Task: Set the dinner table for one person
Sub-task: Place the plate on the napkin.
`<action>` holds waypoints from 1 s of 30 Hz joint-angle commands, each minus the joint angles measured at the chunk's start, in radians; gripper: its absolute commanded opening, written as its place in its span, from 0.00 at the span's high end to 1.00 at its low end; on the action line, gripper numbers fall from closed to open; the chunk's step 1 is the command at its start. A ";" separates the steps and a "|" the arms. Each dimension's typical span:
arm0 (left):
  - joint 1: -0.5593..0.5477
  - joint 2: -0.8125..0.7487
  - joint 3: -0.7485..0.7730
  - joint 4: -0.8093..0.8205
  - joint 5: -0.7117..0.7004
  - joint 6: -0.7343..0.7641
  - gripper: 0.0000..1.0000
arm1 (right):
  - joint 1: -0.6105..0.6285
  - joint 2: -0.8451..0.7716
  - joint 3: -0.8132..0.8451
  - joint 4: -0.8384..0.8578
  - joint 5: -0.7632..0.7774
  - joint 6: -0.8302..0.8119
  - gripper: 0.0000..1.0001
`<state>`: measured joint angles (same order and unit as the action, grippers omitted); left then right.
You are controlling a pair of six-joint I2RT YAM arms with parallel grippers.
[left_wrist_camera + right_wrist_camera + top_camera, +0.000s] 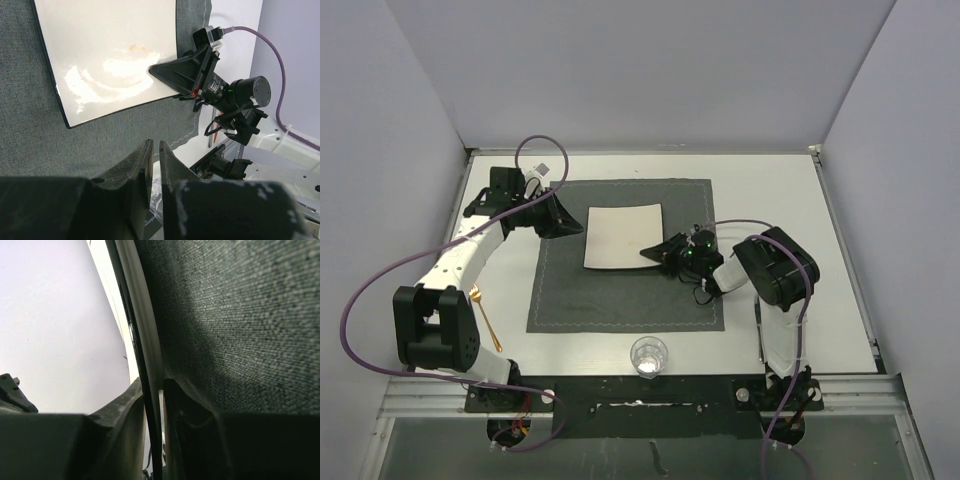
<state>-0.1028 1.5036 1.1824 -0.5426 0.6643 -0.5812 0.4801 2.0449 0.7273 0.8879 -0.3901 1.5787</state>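
Observation:
The dinner table [770, 190] is a large white top with a dark grey stitched placemat [620, 295] in its middle. A square white plate [623, 236] with a black rim lies on the placemat's far half. My right gripper [655, 250] is opening on the plate's right edge. In the right wrist view the rim [145, 355] runs between its fingers [120, 410], against the placemat [240, 315]. My left gripper [570, 225] is shut and empty over the placemat's far left part, just left of the plate. The left wrist view shows the plate [110, 55] and the right gripper [155, 72] on it.
A clear drinking glass [649, 356] stands at the table's near edge, below the placemat. A gold fork [487, 318] lies on the white top left of the placemat, beside the left arm's base. Grey walls close in the table on three sides.

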 commanded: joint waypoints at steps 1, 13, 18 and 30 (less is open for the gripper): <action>0.006 -0.062 0.008 0.017 0.022 0.018 0.90 | 0.012 -0.077 0.004 0.053 0.023 -0.023 0.74; 0.005 -0.068 0.002 0.020 0.024 0.014 0.90 | 0.013 -0.211 0.028 -0.209 0.067 -0.133 0.26; 0.005 -0.074 -0.003 0.024 0.026 0.011 0.90 | 0.020 -0.275 0.080 -0.417 0.092 -0.213 0.16; 0.005 -0.075 -0.009 0.047 0.033 -0.006 0.90 | 0.047 -0.378 0.333 -0.992 0.233 -0.456 0.03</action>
<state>-0.1028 1.4998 1.1709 -0.5400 0.6662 -0.5873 0.5129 1.7393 0.9638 0.0917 -0.2432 1.2331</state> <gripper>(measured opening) 0.098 0.958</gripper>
